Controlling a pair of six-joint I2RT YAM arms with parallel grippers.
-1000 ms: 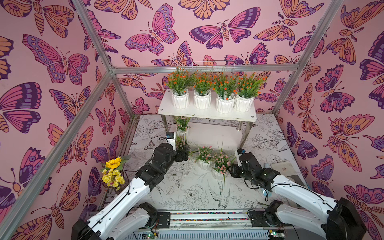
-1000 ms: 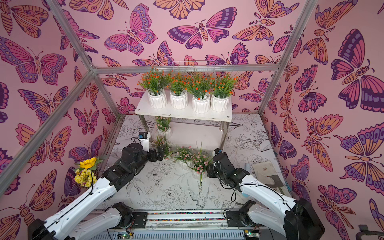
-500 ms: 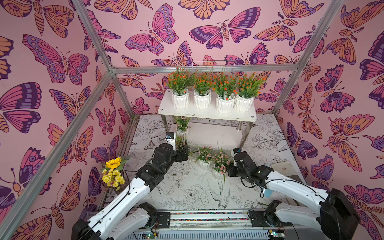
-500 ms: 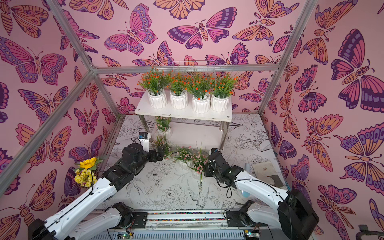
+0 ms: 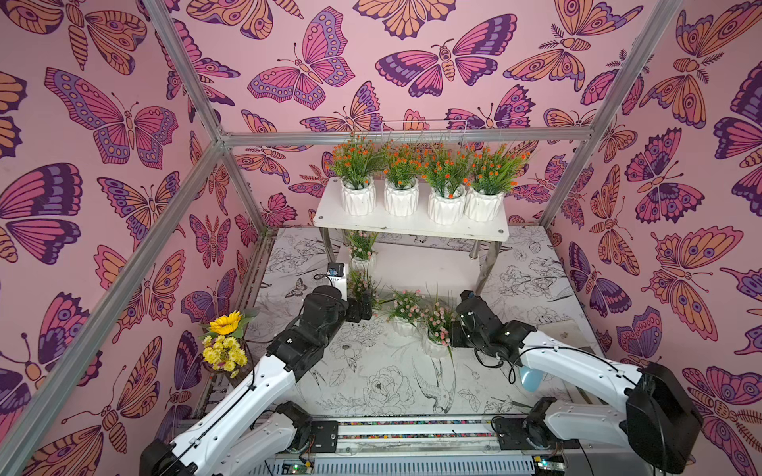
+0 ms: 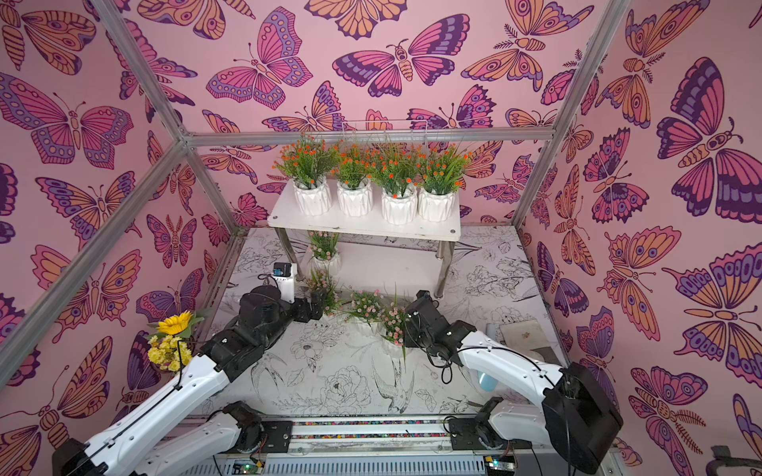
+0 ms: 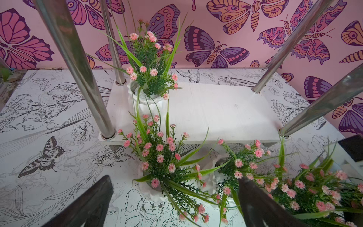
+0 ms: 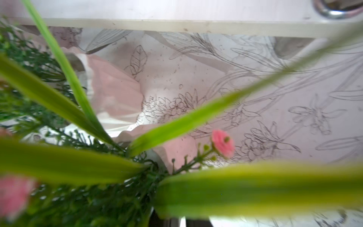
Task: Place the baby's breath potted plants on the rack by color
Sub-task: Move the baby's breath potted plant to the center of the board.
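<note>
Ceramic-potted, bottom-heavy and likely breakable, the pink plant (image 5: pixel 436 327) on the table (image 5: pixel 371 371) before the rack (image 5: pixel 408 226) is best held by its ribbed pot (image 5: pixel 433 350), yet the right gripper (image 5: pixel 452 334) looks clenched on its soft sprigs, the left gripper (image 5: pixel 362 309) gaping.

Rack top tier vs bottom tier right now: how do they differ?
The top board holds four orange-flowered pots in a row; the bottom board holds one pink-flowered pot near one end. The top board is full; the bottom board is mostly bare. Shared: white boards, white ribbed pots standing upright.
</note>
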